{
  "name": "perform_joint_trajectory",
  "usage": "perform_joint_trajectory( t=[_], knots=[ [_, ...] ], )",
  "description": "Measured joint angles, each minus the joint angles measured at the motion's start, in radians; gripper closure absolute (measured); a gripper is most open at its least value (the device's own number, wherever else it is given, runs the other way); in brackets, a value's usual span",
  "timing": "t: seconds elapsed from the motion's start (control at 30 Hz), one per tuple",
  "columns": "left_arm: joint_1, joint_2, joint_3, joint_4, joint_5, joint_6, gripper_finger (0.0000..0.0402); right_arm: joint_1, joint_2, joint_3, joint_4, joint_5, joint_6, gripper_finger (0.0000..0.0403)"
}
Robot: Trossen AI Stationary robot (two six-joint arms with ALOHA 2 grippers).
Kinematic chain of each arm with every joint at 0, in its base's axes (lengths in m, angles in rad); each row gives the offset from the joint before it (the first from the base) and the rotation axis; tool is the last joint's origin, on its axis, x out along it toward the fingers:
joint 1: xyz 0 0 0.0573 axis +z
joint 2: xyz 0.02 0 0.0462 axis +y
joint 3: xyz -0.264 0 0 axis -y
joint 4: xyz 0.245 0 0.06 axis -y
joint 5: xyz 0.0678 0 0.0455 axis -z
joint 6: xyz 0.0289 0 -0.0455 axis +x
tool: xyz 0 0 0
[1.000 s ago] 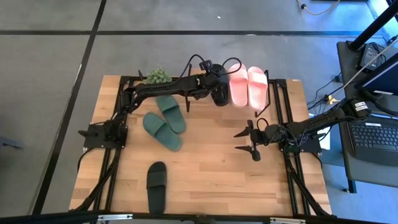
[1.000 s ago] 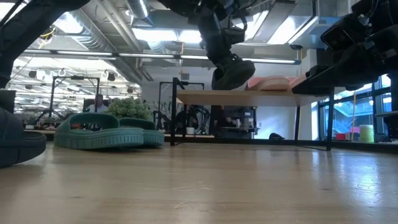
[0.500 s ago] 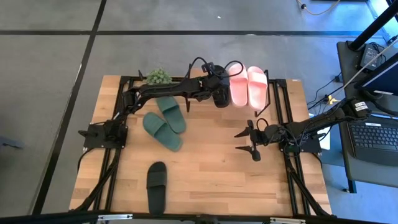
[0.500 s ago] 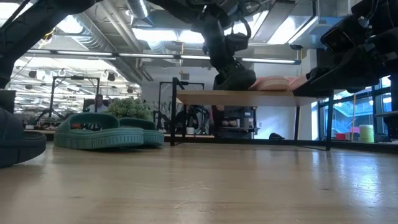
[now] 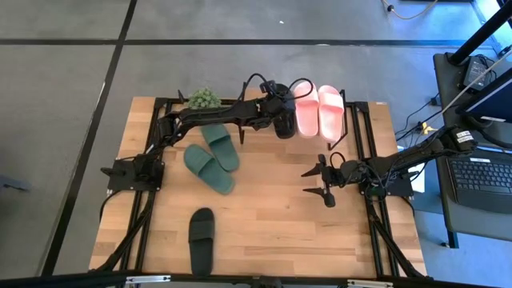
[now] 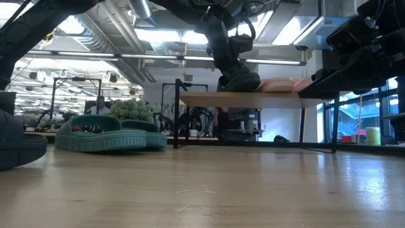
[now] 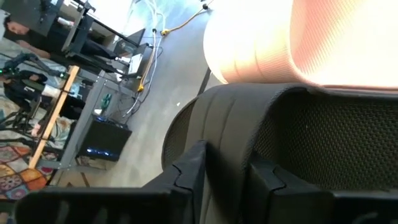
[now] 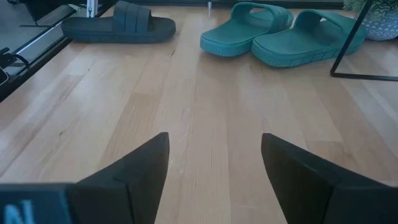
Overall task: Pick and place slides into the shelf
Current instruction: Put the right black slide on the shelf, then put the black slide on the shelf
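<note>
in the high view, the left gripper (image 5: 284,122) is seen at about 12 o'clock of the desk (image 5: 264,232), opening to release a black slide (image 5: 286,126) that is set on the shelf (image 5: 346,128) just beside the pink slides (image 5: 320,110). the green slides (image 5: 212,157) are laid side by side on the desk at about 10 o'clock, near a small potted plant (image 5: 204,98). a second black slide (image 5: 201,238) is found alone at about 7 o'clock. the right gripper (image 5: 320,182) is held at about 3 o'clock, its fingers spread and empty.

in the low view, the black slide (image 6: 238,81) is seen resting on the shelf's plank top (image 6: 253,99), touching the pink slides (image 6: 281,84). the green slides (image 6: 107,133) are shown on the desk beside the plant (image 6: 133,111).

in the left wrist view, the black slide (image 7: 298,137) is being released from between the dark fingers (image 7: 186,177), with a pink slide (image 7: 292,40) pressed against it.

in the right wrist view, the parted fingers (image 8: 134,171) are shown over bare desk (image 8: 205,124), with the lone black slide (image 8: 118,26) and the green slides (image 8: 286,34) well apart from them.
</note>
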Motion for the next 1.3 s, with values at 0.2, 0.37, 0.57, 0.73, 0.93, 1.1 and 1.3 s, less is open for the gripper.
perform_joint_trajectory(
  t=[0.2, 0.37, 0.57, 0.73, 0.93, 1.1, 1.3],
  knots=[
    [0.001, 0.000, 0.000, 0.000, 0.052, -0.004, 0.0300, 0.000, 0.000, 0.000, 0.000, 0.000, 0.002, 0.0147],
    [0.000, 0.000, 0.000, -0.002, 0.060, -0.020, 0.0246, 0.000, 0.000, 0.000, 0.000, 0.000, 0.002, 0.0147],
    [-0.003, -0.001, -0.001, -0.006, 0.063, -0.031, 0.0200, 0.000, 0.000, 0.000, -0.001, 0.000, 0.002, 0.0147],
    [-0.018, -0.002, -0.001, -0.006, 0.060, -0.028, 0.0191, 0.000, 0.000, 0.000, -0.001, 0.000, 0.003, 0.0147],
    [-0.032, -0.004, -0.001, -0.008, 0.037, -0.024, 0.0191, 0.000, 0.000, 0.000, -0.001, 0.000, 0.003, 0.0147],
    [-0.050, -0.005, -0.001, -0.011, 0.034, -0.025, 0.0191, 0.000, 0.000, 0.000, -0.001, 0.000, 0.003, 0.0147],
    [-0.085, -0.005, 0.075, -0.085, -0.016, -0.031, 0.0191, 0.000, 0.000, 0.000, -0.002, 0.000, 0.003, 0.0147]
  ],
)
